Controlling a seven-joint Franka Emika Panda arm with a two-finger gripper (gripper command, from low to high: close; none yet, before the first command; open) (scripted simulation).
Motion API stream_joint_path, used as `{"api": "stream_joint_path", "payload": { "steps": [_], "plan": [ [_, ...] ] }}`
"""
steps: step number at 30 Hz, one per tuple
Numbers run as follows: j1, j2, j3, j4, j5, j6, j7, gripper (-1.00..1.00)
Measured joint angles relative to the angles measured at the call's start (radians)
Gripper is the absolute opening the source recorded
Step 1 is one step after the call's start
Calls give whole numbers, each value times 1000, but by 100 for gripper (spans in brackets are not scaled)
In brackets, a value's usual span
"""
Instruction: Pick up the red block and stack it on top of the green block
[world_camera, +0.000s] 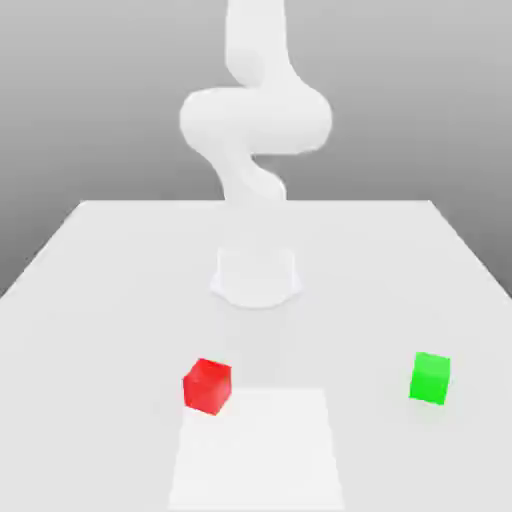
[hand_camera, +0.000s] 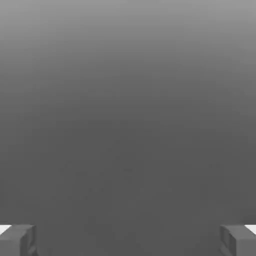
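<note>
The red block rests on the white table, toward the front and a little to the exterior view's left. The green block rests on the same table at the exterior view's right, well apart from the red one. The white arm rises from its base at the table's middle and curves upward. In the hand view my gripper is open, its two grey fingertips set far apart with nothing between them, against a plain grey background.
A slightly brighter white rectangle lies on the table at the front, with the red block at its back left corner. The table's back edge meets a grey backdrop.
</note>
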Motion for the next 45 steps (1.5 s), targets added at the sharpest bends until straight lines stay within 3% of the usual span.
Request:
{"api": "stream_joint_path", "payload": {
  "steps": [16, 23, 24, 31, 39, 45],
  "plan": [
    [-136, 520, -30, -515, -15, 408, 164, 0],
    [-160, 869, -21, -540, 29, 688, 154, 0],
    [-167, 903, -13, -536, 32, 716, 152, -100],
    [-172, 910, -9, -535, 28, 723, 155, -100],
    [-165, 651, -15, -570, -1, 499, 170, -100],
    [32, 622, 112, -516, 28, 418, -28, -100]
  ]
}}
